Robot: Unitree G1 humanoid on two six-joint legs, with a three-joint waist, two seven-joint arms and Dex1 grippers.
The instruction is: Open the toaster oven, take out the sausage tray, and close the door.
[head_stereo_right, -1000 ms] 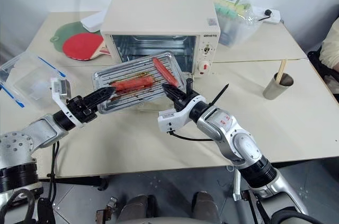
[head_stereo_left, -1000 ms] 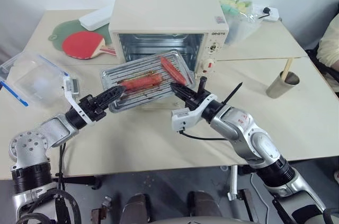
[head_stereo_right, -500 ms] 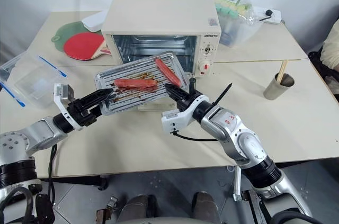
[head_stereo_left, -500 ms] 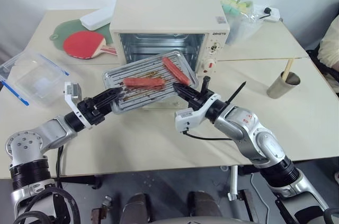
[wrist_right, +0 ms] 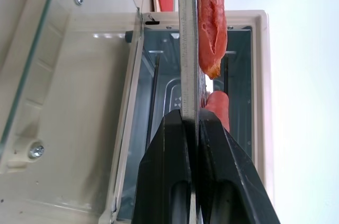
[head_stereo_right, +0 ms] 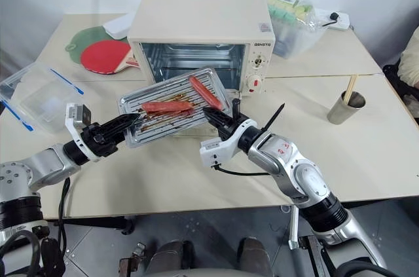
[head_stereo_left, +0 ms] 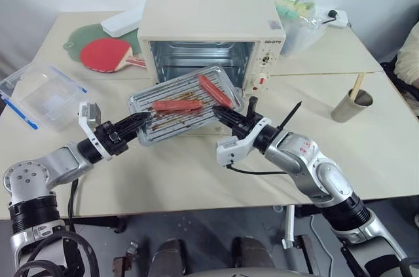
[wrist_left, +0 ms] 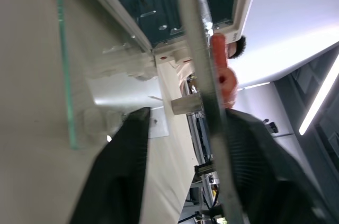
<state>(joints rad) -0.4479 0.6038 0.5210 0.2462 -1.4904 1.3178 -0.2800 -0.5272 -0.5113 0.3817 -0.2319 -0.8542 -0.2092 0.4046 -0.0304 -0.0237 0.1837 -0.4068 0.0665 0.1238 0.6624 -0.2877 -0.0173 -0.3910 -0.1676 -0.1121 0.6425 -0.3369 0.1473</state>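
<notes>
The cream-white toaster oven (head_stereo_left: 209, 25) stands at the middle of the table with its door (wrist_right: 79, 86) folded down flat in front. The silver sausage tray (head_stereo_left: 163, 120) hangs tilted in the air above the door, carrying two red sausages (head_stereo_left: 177, 105). My right gripper (head_stereo_left: 222, 114) is shut on the tray's right rim. At the tray's left corner is my left gripper (head_stereo_left: 141, 122). Its fingers (wrist_left: 119, 176) straddle the rim with a gap still showing on one side, so it is open.
A clear plastic box (head_stereo_left: 42, 93) lies at the left. Paddles (head_stereo_left: 105, 53) and a white case (head_stereo_left: 121, 21) sit behind it. A bag of green items (head_stereo_left: 294, 12) is back right, and a cup with sticks (head_stereo_left: 348, 103) stands at the right. A person's sleeve (head_stereo_left: 407, 54) is at the right edge.
My left gripper's fingers have narrowed around the tray's left rim and the wrist has rolled a little. The tray sits slightly flatter. My right gripper keeps its hold in place.
</notes>
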